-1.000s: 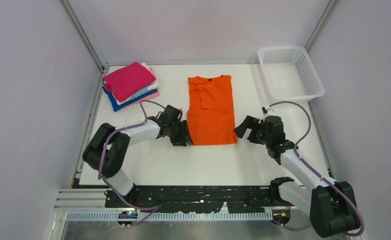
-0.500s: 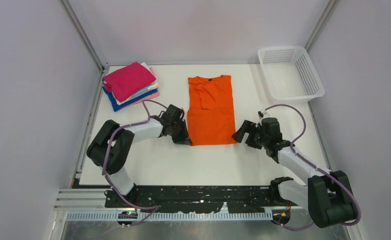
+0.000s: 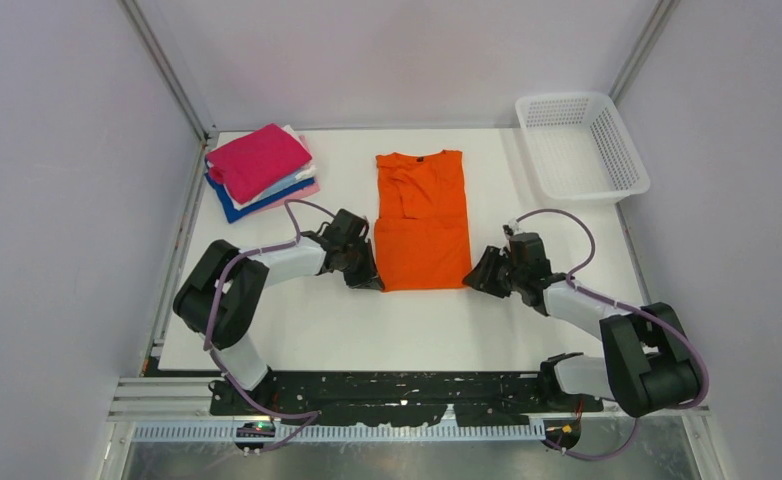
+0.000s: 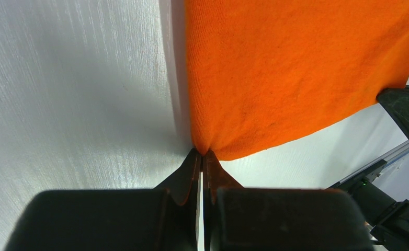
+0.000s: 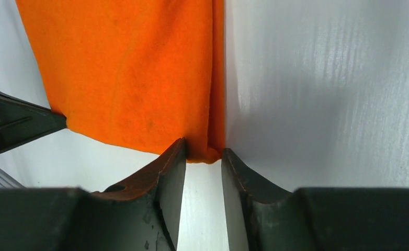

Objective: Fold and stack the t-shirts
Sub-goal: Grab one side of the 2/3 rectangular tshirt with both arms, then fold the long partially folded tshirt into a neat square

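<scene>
Left gripper (image 4: 202,155) pinches one near corner of the orange t-shirt (image 3: 423,240) — right gripper (image 5: 203,152) gapes astride the other

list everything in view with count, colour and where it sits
orange t-shirt: 1, bright orange, partly folded, flat at mid-table, dark neck label at its far edge
stack of folded t-shirts: 1 pile, magenta on top with white, light blue, pink and dark blue below, far left corner
basket: 1, white plastic mesh, far right corner
table: 1, white, under everything
left pincer: 1, black, shut on the orange shirt's near left corner
right pincer: 1, black, open, fingers either side of the shirt's near right corner
</scene>
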Tool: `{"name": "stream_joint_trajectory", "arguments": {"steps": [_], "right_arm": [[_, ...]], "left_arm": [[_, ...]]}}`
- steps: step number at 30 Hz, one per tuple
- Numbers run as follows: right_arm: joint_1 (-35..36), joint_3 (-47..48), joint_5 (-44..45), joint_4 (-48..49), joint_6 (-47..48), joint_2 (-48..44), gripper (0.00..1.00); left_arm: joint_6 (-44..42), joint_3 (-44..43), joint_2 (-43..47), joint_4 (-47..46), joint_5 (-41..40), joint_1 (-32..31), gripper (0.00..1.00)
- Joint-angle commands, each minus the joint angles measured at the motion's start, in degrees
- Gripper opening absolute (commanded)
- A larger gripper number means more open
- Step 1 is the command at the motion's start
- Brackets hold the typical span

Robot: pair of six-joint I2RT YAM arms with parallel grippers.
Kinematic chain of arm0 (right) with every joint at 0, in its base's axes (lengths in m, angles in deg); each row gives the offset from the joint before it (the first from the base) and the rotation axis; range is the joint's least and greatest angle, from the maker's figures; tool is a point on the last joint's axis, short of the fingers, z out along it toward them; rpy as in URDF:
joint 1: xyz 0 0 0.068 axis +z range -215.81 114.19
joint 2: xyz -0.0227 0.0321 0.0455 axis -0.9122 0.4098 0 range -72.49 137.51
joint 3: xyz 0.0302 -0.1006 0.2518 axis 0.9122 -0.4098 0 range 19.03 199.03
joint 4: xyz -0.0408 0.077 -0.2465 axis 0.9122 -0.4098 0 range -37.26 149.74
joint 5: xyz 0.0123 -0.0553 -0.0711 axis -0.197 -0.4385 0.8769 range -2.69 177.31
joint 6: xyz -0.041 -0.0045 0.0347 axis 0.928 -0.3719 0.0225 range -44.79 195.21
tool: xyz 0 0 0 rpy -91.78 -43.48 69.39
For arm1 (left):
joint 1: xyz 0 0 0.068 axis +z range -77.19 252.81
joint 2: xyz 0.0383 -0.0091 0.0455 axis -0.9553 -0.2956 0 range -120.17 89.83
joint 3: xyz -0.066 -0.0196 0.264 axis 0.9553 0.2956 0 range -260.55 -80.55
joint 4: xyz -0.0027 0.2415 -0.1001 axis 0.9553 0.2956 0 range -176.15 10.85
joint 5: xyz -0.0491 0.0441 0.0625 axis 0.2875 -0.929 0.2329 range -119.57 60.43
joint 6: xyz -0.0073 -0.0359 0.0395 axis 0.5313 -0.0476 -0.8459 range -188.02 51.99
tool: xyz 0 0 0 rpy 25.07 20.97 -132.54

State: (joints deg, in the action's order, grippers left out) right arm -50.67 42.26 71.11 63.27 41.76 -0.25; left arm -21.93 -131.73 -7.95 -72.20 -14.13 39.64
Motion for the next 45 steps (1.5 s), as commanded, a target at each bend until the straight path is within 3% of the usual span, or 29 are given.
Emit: {"name": "stream_joint_trajectory", "arguments": {"steps": [1, 4, 6, 14, 21, 25, 29, 33, 37, 42, 45], "right_arm": [[1.4, 1.3, 2.0, -1.1, -1.0, 2.6, 0.32], [2.1, 1.4, 3.3, -1.5, -1.3, 3.0, 0.11], [2.5, 1.2, 3.9, -1.0, -1.4, 3.1, 0.06], [6.4, -0.8, -1.7, -8.5, -0.8, -4.6, 0.05], [18.1, -1.4, -5.9, -22.6, -2.4, -20.9, 0.05], [24.0, -0.1, -8.4, -25.8, -5.6, -30.2, 0.05], [25.8, 2.0, -10.9, -26.6, -7.2, -37.3, 0.05], [25.8, 3.2, -10.5, -25.1, -6.8, -38.9, 0.05], [25.7, 6.4, -2.8, -24.1, -5.7, -37.1, 0.05], [23.8, 11.8, 5.8, -21.2, -4.1, -33.7, 0.05], [20.5, 13.8, 4.1, -18.5, -3.6, -29.0, 0.05]], "left_arm": [[-0.6, 1.0, 1.2, -0.7, -1.5, -0.3, 0.0], [-0.5, 1.4, 1.6, -0.9, -1.3, -0.3, 0.0], [-0.6, 2.1, 2.1, -1.0, -1.7, -0.3, 0.0], [-0.2, 10.0, 12.2, 0.5, -2.0, -2.2, 0.0], [0.9, 18.6, 34.0, 12.8, -4.9, -7.2, 0.0], [2.1, 20.0, 46.8, 22.0, -4.1, -10.3, 0.0], [2.1, 18.9, 55.4, 24.7, -0.2, -10.5, 0.0], [1.1, 16.9, 56.3, 22.9, -1.1, -10.4, 0.0], [-1.4, 12.6, 52.3, 19.6, -3.3, -9.1, 0.0], [-3.0, 9.3, 45.5, 12.0, 0.2, -3.1, 0.0], [-3.7, 6.9, 41.2, 9.5, 3.1, 1.7, 0.0]]}}
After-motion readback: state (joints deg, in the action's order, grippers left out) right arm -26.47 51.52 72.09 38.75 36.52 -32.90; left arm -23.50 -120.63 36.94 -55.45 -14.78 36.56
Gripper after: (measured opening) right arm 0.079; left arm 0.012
